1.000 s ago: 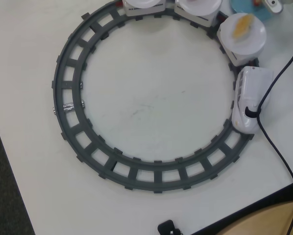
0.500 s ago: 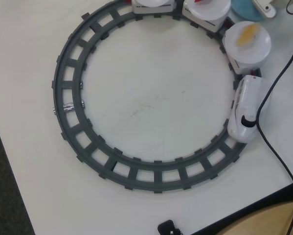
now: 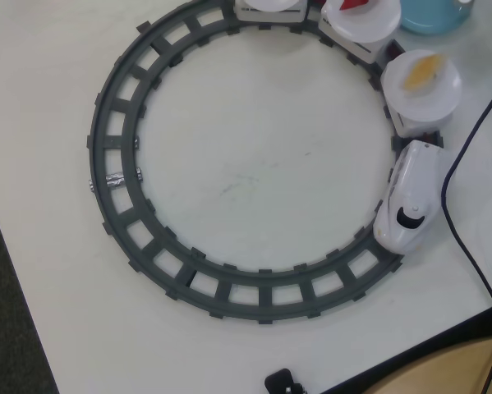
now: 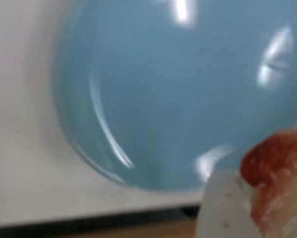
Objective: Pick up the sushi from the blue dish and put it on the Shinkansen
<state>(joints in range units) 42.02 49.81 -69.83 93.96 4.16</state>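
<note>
Red-topped sushi [image 4: 272, 193] sits blurred at the wrist view's lower right, apparently plastic, so light, stiff and a bit slick; best pinched across its white sides. Whether the gripper holds it I cannot tell. Behind it lies the dish [image 4: 178, 94]; overhead, the Shinkansen [image 3: 408, 197] waits at right.

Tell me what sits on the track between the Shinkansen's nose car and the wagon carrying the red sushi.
In the overhead view, one wagon: a white plate bearing a yellow sushi piece sits between the Shinkansen and the red-topped wagon.
</note>
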